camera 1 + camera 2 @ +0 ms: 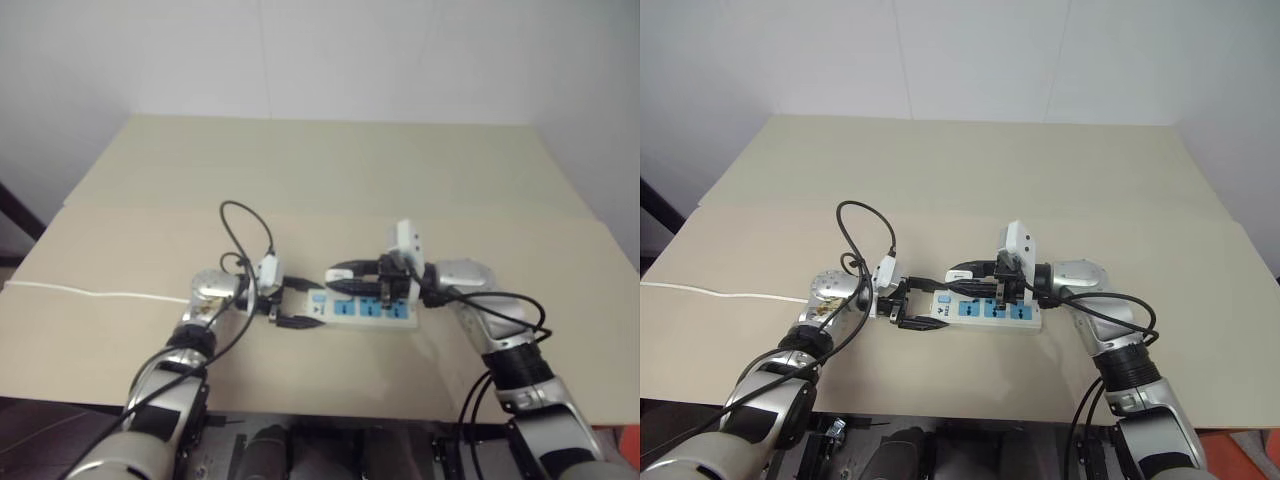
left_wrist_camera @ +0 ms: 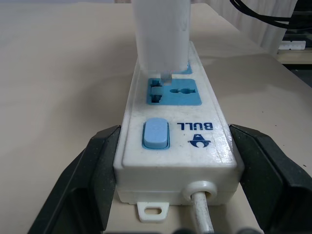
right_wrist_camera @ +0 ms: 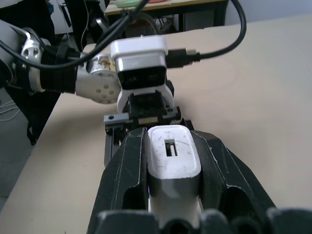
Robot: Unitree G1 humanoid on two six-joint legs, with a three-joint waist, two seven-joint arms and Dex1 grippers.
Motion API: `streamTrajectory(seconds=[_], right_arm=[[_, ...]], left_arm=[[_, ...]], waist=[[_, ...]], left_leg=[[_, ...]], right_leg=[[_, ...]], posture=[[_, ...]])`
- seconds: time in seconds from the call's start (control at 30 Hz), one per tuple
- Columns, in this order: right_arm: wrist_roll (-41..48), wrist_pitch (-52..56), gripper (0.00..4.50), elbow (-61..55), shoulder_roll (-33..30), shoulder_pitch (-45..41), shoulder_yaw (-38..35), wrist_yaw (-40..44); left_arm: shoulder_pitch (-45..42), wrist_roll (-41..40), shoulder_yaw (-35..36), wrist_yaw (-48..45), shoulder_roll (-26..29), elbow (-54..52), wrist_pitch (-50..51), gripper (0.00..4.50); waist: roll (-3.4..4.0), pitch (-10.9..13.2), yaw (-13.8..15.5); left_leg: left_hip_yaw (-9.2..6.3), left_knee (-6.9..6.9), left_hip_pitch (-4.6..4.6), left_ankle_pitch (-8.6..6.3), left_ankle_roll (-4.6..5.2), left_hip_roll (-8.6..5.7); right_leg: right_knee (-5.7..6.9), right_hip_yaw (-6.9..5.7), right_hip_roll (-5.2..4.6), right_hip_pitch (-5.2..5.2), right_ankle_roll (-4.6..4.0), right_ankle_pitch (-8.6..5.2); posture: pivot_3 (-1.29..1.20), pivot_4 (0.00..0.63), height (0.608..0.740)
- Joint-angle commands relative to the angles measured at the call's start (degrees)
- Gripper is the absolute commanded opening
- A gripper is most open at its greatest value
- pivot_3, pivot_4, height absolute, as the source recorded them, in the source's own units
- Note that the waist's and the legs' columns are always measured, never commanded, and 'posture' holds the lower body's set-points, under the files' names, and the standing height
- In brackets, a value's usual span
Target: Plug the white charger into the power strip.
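So the big thing here is the beige table (image 1: 330, 180). It looks like two slabs pushed together, with a seam running across it toward the far side. Behind the table's far edge there's a plain white wall (image 1: 320, 50) with a faint vertical panel line. Off the table's left edge you can catch a dark strip of something, can't tell what. In the right wrist view, past the table's edge, there's another desk (image 3: 165, 6) with dark legs and some clutter around it, too blurry to name.
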Motion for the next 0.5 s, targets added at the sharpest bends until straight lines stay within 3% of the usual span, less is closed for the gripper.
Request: streamTrajectory(seconds=[0.03,0.5], right_arm=[[-0.5,-1.8,1.12,0.5,0.4,-1.8,-1.2,0.8],[-2.0,-4.1,1.12,3.9,-0.3,-0.2,-2.1,2.3]], left_arm=[[-0.6,1.3,-0.8,-0.6,-0.4,-0.1,0.4,3.22],[-1.0,1.4,-0.8,-0.2,-0.9,0.1,0.1,3.22]], waist=[[0.00,0.0,0.0],[0.00,0.0,0.1]], left_leg=[[0.00,0.00,0.00,0.00,0.00,0.00],[0.00,0.00,0.00,0.00,0.00,-0.01]], right_leg=[[0.00,0.00,0.00,0.00,0.00,0.00],[0.00,0.00,-0.01,0.01,0.00,0.00]], posture=[[0.00,0.150,0.740],[0.00,0.150,0.740]])
